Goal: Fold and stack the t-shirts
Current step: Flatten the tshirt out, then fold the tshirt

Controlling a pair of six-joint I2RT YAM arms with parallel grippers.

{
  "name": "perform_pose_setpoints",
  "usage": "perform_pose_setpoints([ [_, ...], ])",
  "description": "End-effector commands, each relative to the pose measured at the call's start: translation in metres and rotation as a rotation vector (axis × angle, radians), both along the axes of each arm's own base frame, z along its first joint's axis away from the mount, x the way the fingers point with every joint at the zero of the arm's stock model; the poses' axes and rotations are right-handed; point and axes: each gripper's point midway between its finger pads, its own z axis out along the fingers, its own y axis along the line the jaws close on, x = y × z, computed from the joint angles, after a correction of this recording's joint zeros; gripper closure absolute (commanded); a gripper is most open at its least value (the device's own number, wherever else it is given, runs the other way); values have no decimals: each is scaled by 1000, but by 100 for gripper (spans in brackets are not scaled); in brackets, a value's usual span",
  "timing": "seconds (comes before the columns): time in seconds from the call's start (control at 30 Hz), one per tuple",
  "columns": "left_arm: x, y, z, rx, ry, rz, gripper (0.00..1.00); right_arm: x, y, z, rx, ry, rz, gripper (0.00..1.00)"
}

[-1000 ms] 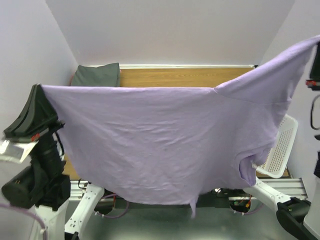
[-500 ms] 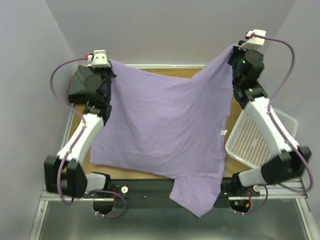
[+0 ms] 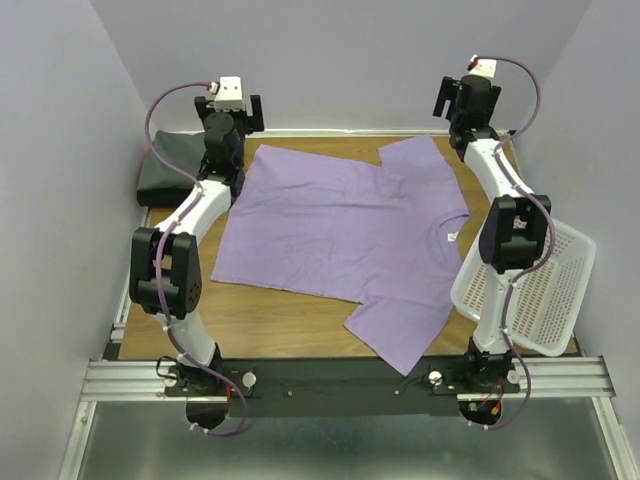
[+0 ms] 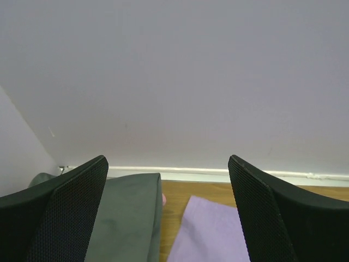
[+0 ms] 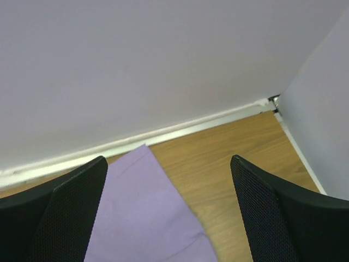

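Observation:
The lavender t-shirt [image 3: 340,225] lies spread flat on the wooden table [image 3: 270,320], one sleeve [image 3: 395,330] reaching the near edge. A folded dark grey t-shirt [image 3: 172,165] sits in the far left corner. My left gripper [image 3: 232,108] hovers open by the back wall, above the lavender shirt's far left corner. My right gripper [image 3: 465,98] hovers open above its far right corner. The left wrist view shows the grey shirt [image 4: 122,218], a pinkish sliver [image 4: 163,200] at its edge, and lavender cloth [image 4: 212,234] below the open gripper [image 4: 168,218]. The right gripper [image 5: 169,213] holds nothing over lavender cloth [image 5: 136,218].
A white mesh basket [image 3: 545,290] leans over the table's right edge beside the right arm. The back wall [image 3: 340,70] stands close behind both grippers. Side walls close in the table on the left and right.
The lavender shirt, held stretched in the air between both shut grippers, has been laid flat on the table. Both grippers have opened and let it go.

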Motion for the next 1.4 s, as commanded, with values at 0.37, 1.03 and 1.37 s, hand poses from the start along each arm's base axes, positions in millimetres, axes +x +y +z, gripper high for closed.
perform_pose_setpoints([
  [0.37, -83, -74, -94, -141, 284, -220, 2, -134, 87, -57, 407, 211, 301, 0],
  [1.03, -116, -79, -236, -202, 651, -211, 2, -176, 96, -185, 420, 515, 167, 0],
  [1.37, -122, -76, -269, -179, 786, -179, 2, -169, 98, -221, 427, 598, 139, 0],
])
